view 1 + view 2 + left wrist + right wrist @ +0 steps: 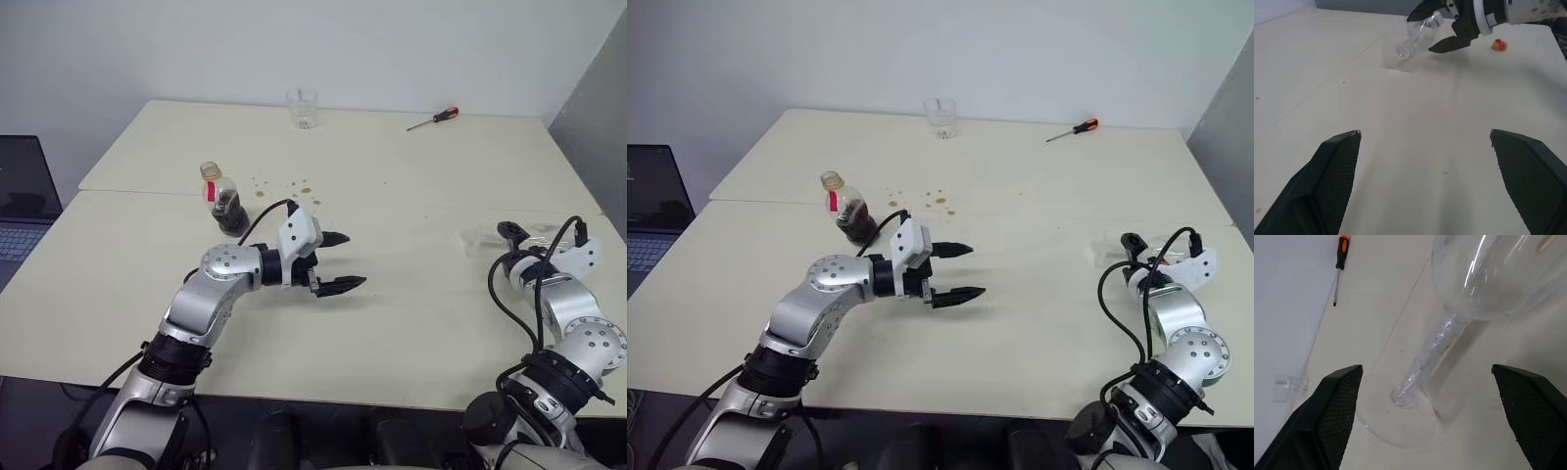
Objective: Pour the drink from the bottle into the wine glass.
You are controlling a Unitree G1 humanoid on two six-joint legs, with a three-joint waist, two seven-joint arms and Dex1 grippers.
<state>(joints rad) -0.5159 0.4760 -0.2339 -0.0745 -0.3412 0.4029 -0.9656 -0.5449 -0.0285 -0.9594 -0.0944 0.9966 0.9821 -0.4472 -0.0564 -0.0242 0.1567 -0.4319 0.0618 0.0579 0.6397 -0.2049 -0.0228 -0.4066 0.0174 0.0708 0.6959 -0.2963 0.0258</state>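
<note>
Two pale cream tables (441, 176) are sitting pushed together, seam showing between. A plain white wall (294, 44) is running behind. A laptop (22, 201) is sitting at the left edge.

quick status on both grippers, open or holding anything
left gripper: open, holding nothing.
right gripper: open, holding nothing, close beside the wine glass.
</note>
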